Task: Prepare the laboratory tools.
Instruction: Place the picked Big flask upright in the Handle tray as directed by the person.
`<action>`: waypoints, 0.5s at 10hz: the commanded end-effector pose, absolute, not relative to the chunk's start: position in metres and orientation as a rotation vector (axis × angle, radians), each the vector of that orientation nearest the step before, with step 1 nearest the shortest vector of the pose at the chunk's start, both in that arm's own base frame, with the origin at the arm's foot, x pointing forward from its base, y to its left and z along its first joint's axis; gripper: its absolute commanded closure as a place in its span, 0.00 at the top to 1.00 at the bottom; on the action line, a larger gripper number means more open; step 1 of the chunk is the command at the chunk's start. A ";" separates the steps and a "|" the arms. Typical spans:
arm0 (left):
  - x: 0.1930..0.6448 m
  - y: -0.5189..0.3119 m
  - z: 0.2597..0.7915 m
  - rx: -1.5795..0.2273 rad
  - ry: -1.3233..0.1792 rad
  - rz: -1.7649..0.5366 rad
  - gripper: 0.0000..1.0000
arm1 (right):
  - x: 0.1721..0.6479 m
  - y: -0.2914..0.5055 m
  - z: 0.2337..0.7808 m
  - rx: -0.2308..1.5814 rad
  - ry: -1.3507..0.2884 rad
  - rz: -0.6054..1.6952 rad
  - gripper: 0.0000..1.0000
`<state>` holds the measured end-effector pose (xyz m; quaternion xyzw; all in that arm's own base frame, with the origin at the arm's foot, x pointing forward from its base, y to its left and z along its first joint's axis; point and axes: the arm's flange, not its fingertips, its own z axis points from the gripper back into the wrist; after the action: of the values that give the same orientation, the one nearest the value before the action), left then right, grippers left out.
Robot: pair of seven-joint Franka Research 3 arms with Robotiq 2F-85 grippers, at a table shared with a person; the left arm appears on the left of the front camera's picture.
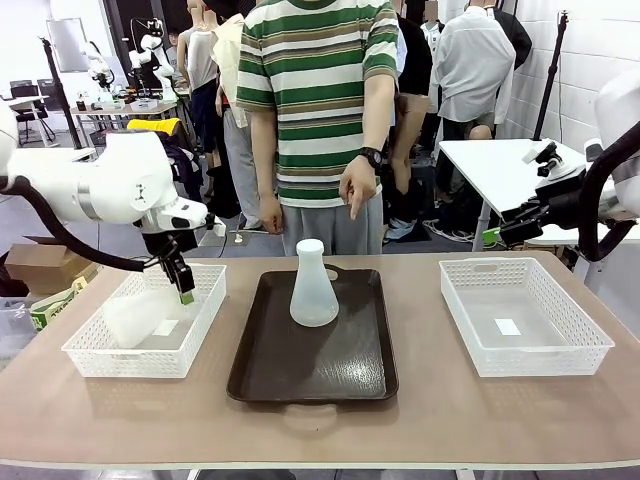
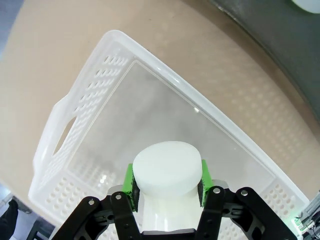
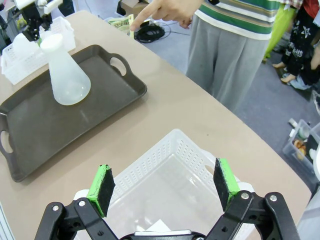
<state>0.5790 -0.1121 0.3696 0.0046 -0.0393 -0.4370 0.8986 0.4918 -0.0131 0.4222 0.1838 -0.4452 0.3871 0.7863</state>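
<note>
- Left gripper [image 2: 166, 182]: I see its green pads [image 2: 130, 181] clamped on the neck of a frosted Erlenmeyer flask [image 2: 166, 172], seen from the wrist with the flask's round mouth facing the camera.
- Held flask in the front view [image 1: 135, 315]: its wide base lies tilted inside the left mesh basket [image 1: 205, 320], with the left gripper [image 1: 183, 290] at the basket's far right corner.
- Second Erlenmeyer flask [image 1: 313, 285]: standing upright on the far half of the dark brown tray [image 1: 310, 375], free of both grippers; also seen from the right wrist [image 3: 66, 70] on the tray [image 3: 30, 135].
- Right gripper [image 3: 165, 185]: I see the fingers spread wide with nothing between them, poised above the right mesh basket [image 3: 145, 165].
- Right mesh basket in the front view [image 1: 580, 350]: a small white label sits on its floor; I cannot tell whether it bears print. A similar label shows in the left basket.
- Person's hand [image 1: 357, 187]: at the far table edge, index finger pointing down toward the tray; a dark watch is on the wrist.
- Table [image 1: 420, 420]: tan top; the tray lies between the two baskets, well apart from each.
</note>
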 end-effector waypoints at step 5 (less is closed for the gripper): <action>0.492 -0.121 0.484 -0.051 -0.240 -1.041 0.00 | 0.492 -0.013 0.422 0.396 -0.960 0.836 1.00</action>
<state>0.5079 -0.1244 0.4759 -0.0121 -0.0913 -0.4729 0.8763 0.4919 -0.0132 0.4224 0.1837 -0.4453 0.3870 0.7862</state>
